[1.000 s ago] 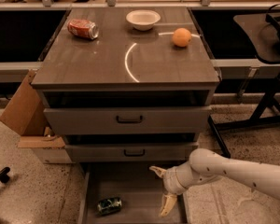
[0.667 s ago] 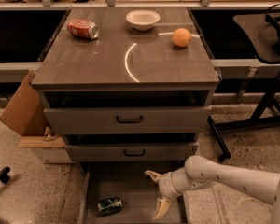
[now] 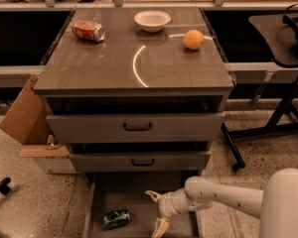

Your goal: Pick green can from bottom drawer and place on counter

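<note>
The green can [image 3: 115, 218] lies on its side on the floor of the open bottom drawer [image 3: 139, 197], towards its left. My gripper [image 3: 156, 211] hangs over the drawer's middle, to the right of the can and apart from it. Its two pale fingers [image 3: 160, 226] are spread open and hold nothing. The white arm reaches in from the lower right. The counter [image 3: 134, 58] is the glossy cabinet top above the drawers.
On the counter lie a red-orange soda can [image 3: 88, 30], a white bowl [image 3: 152, 20] and an orange [image 3: 193, 39]. Two grey drawer fronts with black handles [image 3: 137, 127] stick out above the bottom drawer. A cardboard box [image 3: 27, 120] stands left; a black stand [image 3: 268, 128] stands right.
My gripper has moved left over the drawer, closer to the green can. The can has not moved.
</note>
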Tool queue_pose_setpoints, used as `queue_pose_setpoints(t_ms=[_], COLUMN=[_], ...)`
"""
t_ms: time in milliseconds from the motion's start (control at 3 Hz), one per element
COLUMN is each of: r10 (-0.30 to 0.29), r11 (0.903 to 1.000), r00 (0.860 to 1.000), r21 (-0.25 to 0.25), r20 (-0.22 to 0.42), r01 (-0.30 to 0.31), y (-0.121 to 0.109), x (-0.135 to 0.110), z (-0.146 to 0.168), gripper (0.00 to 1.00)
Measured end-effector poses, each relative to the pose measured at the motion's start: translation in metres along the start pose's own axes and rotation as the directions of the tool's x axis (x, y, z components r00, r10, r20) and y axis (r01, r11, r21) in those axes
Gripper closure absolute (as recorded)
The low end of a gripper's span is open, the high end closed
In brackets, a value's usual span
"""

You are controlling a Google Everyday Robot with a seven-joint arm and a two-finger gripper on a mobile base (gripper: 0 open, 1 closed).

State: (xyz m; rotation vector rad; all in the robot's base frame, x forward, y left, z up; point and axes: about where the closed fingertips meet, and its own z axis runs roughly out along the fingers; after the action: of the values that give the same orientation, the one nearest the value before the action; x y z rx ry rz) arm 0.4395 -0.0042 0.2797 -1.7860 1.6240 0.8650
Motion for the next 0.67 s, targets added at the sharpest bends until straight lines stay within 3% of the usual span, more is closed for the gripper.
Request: queue_pose_setpoints(t_ms=[667], r10=[-0.026], r11=[0.9996], r00=[1.0], r21=[0.008], r20=[0.011], r01=[0.026], y=[-0.01], x=[0.005], z=[0.011], gripper=[0.0])
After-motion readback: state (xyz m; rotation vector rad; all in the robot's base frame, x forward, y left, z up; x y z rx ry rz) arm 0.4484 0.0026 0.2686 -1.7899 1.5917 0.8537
